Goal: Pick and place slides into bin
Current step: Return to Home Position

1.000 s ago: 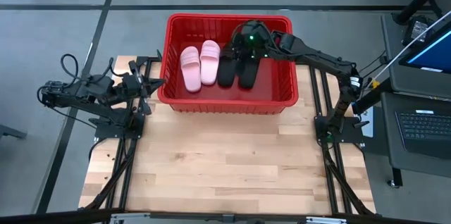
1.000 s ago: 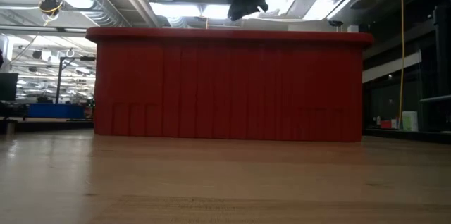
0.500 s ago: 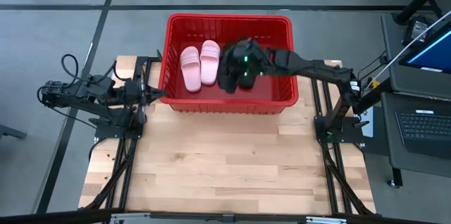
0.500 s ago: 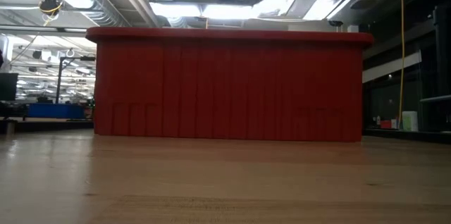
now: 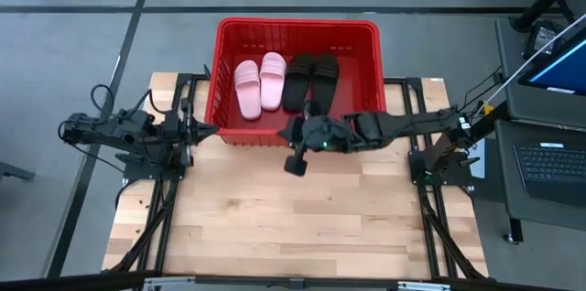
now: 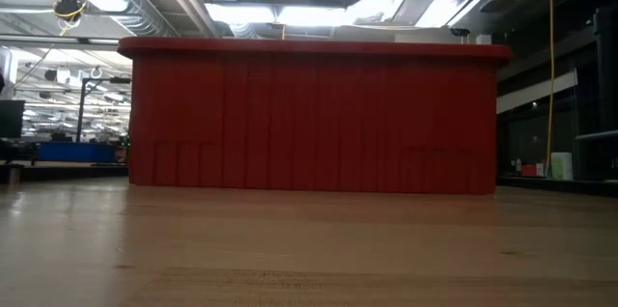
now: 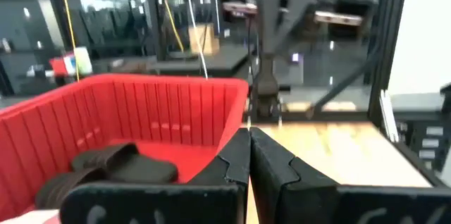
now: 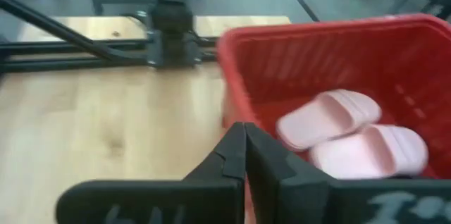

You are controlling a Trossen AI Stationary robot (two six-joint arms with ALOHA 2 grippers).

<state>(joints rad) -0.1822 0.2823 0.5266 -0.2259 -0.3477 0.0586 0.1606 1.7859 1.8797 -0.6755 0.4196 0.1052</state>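
The red bin (image 5: 298,24) stands at the table's far middle. Two pale pink slides (image 5: 259,84) and two black slides (image 5: 309,80) lie side by side on its floor, soles down. My right gripper (image 5: 295,165) is shut on nothing, just on the near side of the bin's near wall, above the table. In its wrist view the shut fingers (image 8: 244,146) point past the bin's corner toward the pink slides (image 8: 352,134). My left gripper (image 5: 203,128) waits shut by the bin's left wall; its wrist view shows the black slides (image 7: 113,171).
The bin's near wall (image 6: 314,119) fills the middle of the low view. Bare wooden table (image 5: 293,218) lies between the bin and the near edge. A desk with a laptop (image 5: 549,158) stands off the table's right side.
My right gripper has left its place above the black slides in the bin. It has crossed the bin's near wall toward the table's near edge and now hangs over the bare table. The slides lie still in the bin.
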